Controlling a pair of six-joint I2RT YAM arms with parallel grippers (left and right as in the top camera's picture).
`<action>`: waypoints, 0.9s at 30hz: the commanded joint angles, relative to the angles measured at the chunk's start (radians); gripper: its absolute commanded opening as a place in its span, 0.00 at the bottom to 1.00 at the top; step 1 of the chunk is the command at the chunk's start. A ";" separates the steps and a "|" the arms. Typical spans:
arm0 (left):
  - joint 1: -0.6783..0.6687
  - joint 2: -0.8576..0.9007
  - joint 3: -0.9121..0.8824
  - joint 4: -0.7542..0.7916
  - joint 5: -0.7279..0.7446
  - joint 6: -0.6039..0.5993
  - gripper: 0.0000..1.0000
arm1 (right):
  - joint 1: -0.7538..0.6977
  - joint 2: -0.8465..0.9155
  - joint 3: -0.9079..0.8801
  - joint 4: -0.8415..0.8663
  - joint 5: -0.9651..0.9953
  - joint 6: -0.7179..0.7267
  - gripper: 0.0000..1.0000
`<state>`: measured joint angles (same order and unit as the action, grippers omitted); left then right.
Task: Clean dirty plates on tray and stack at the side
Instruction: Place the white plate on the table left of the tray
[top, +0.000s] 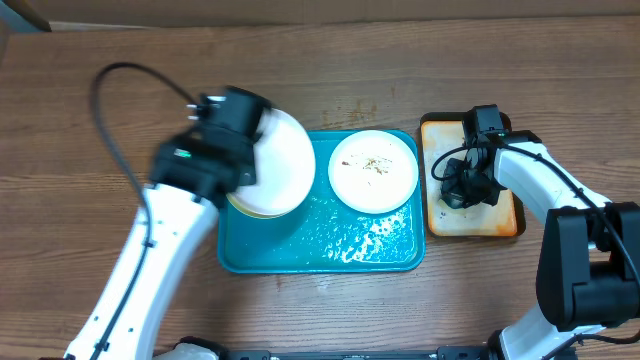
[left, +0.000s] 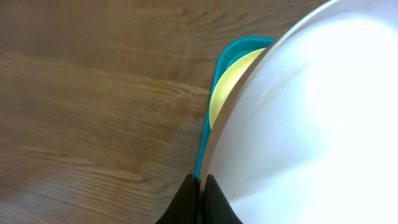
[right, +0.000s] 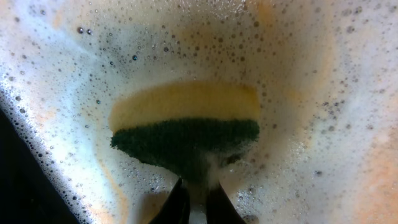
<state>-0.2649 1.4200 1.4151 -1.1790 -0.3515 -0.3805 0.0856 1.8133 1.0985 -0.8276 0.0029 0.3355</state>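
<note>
pinching the rim of a white plate (top: 285, 160), the left gripper (left: 200, 186) has its fingers pressed together on the edge at about 9 o'clock of that plate. a thin rim grip suits a shallow plate and leaves the face bare for wiping. this plate sits over the yellow plate (left: 233, 81), which peeks out beneath it at the 9 o'clock end of the tray (top: 330, 240). i cannot tell whether the two touch or the white one hangs just above. its face looks mostly clean, with only a faint streak in the left wrist view.

a smeared plate (top: 375, 170) lies flat toward 1 o'clock on the tray, apart from the pair, with brown flecks across its middle. it is not yet wiped. wet shine covers the tray floor around 5 o'clock.

at 3 o'clock of the tray, just beside it, stands the orange tray (top: 432, 125), filled with foam (right: 298, 74). the right gripper (right: 198, 202) points down into it, clamped on a sponge (right: 186, 130) by its dark green side, the yellow side away from the fingers. holding it low in the suds likely loads it with soap for the next wipe.

my read: one plate is in hand, and at least the smeared one remains to be cleaned. nothing is stacked on the table (top: 120, 60) outside the tray yet.
</note>
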 joint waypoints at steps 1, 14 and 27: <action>0.175 0.013 0.014 0.021 0.264 0.123 0.04 | -0.003 0.032 -0.006 -0.004 -0.005 -0.008 0.06; 0.594 0.189 0.014 0.111 0.370 0.122 0.04 | -0.003 0.032 -0.006 -0.007 -0.005 -0.017 0.06; 0.858 0.399 0.014 0.108 0.343 0.073 0.04 | -0.003 0.032 -0.006 -0.012 -0.005 -0.023 0.06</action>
<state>0.5617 1.7828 1.4151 -1.0657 -0.0044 -0.2855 0.0856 1.8133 1.0985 -0.8307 0.0032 0.3172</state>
